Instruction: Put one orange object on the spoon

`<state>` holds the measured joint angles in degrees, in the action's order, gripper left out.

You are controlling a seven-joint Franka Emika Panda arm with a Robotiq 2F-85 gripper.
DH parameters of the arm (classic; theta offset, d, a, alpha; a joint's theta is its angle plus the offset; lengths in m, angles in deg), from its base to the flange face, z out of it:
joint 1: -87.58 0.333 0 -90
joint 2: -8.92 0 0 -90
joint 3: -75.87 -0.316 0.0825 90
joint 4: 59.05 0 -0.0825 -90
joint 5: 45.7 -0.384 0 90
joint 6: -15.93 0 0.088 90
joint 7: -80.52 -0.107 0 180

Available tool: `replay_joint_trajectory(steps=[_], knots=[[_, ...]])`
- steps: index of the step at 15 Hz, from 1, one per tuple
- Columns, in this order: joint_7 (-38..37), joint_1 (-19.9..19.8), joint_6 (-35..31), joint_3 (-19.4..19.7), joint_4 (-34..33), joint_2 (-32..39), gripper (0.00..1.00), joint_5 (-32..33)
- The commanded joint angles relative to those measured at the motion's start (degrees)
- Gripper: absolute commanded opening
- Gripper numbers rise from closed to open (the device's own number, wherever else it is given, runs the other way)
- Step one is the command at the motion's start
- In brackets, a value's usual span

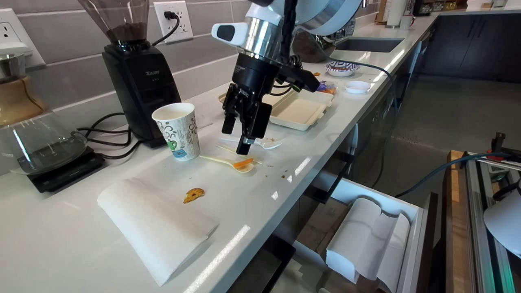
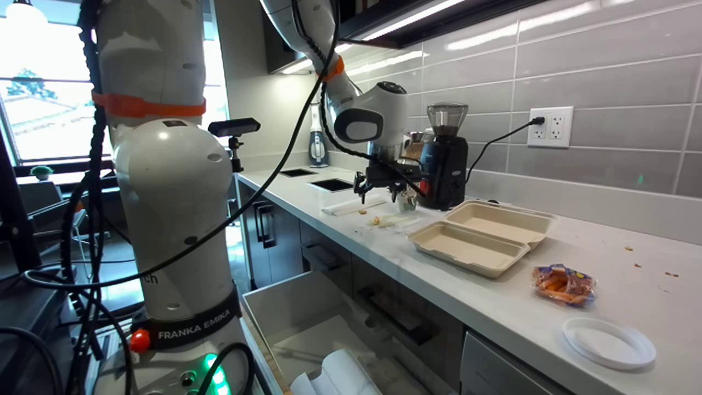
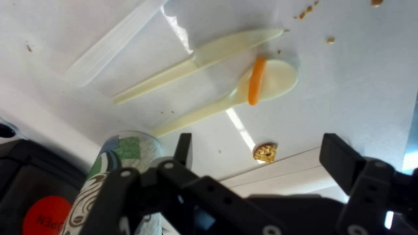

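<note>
Nearest me, a drawer (image 1: pixel 414 240) is standing open below the front edge of the worktop (image 1: pixel 240 199), holding a bundle of white paper (image 1: pixel 354 244). Up top, a folded white sheet (image 1: pixel 154 224) is lying close by, and a brownish crisp bit (image 1: pixel 194 195) is resting just beside it. A little farther in, toward the back edge, a printed paper cup (image 1: pixel 181 136) is standing upright, its bottom hidden from me. A coffee grinder (image 1: pixel 140 89) is standing just beside it, its clear hopper (image 1: pixel 118 12) holding something dark (image 1: pixel 128 32).

Out from the cup, a pale spoon (image 3: pixel 209 110) is pointing its bowl toward the front edge, and the orange stick (image 3: pixel 257 81) is lying crosswise on that bowl, its ends reaching the rim. Over the worktop nearby, the gripper (image 1: pixel 236 141) is hanging clear of the stick, its fingers (image 3: pixel 339 160) standing wide apart.

Past the gripper, a takeaway box (image 2: pixel 466 249) is lying opened out, one half toward the back edge, the other toward the front. Beyond it, a clear-and-purple bag (image 2: pixel 573 274) is holding orange pieces (image 2: pixel 556 283), and a shallow white dish (image 1: pixel 357 87) is sitting by the front edge.
</note>
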<state>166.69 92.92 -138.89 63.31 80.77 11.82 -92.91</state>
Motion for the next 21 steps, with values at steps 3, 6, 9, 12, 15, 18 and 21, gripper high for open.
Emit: replay_joint_trajectory(steps=[3,6,9,12,15,18,21], knots=[[-7.13,0.70,4.98,2.13,1.75,-3.59,1.00,3.32],[-19.71,0.37,7.36,3.50,2.64,-4.96,1.00,11.80],[-32.30,-0.57,10.29,5.00,2.58,-6.09,1.00,22.15],[-44.55,-0.42,17.21,5.95,0.46,-7.43,1.00,31.86],[-47.55,0.45,24.34,6.43,-1.82,-8.88,1.00,31.62],[-47.51,1.22,28.27,6.71,-3.34,-10.78,1.00,30.05],[-49.52,1.49,30.33,6.86,-3.38,-13.27,1.00,30.84]])
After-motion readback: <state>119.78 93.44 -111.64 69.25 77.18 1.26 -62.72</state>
